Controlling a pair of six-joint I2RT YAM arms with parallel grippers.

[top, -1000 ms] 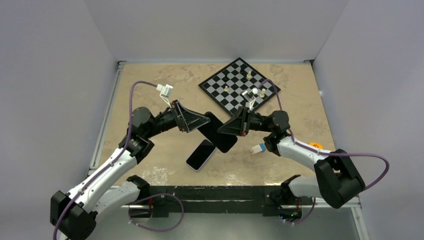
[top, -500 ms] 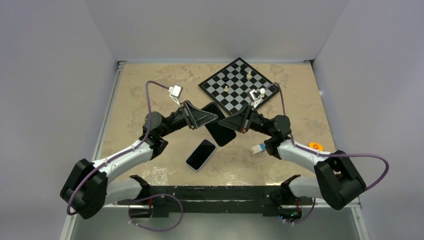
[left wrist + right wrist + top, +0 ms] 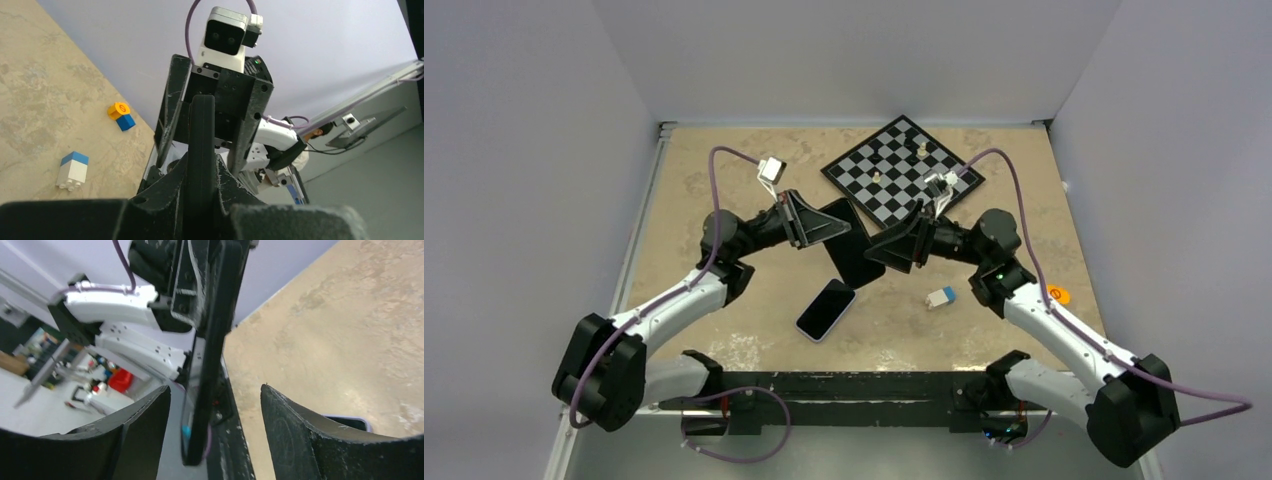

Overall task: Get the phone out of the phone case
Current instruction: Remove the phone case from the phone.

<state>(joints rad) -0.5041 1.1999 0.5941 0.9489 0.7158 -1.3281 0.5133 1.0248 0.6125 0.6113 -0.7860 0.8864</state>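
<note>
Another phone [image 3: 826, 309] lies flat on the table [image 3: 724, 200], screen up, just in front of the two arms' meeting point. The phone case [image 3: 856, 262], with the phone still in it, is off the table, held up between the arms on edge and tilted. From above it shows only a dark slab, and the wrist views catch it edge-on. The left claw [image 3: 839, 230] is clamped on one end of the case. In the left wrist view its fingers [image 3: 167, 197] press on both faces of the thin black edge [image 3: 201, 150]. The right claw [image 3: 876, 248] faces it from the other side with its fingers spread: in the right wrist view the case [image 3: 212, 355] stands in the gap between the two pads [image 3: 145, 430] with clear space on either side — around it, not gripping. Behind the arms a chessboard [image 3: 902, 172] sits turned corner-on, carrying a few small pieces, one of them [image 3: 923, 150] near its far edge. A white and blue brick [image 3: 941, 296] rests on the table right of the other phone, well apart from it. Farther right, near the table's edge, is a small orange round piece [image 3: 1056, 294] — the left wrist view shows it touching a blue block [image 3: 125, 122].
</note>
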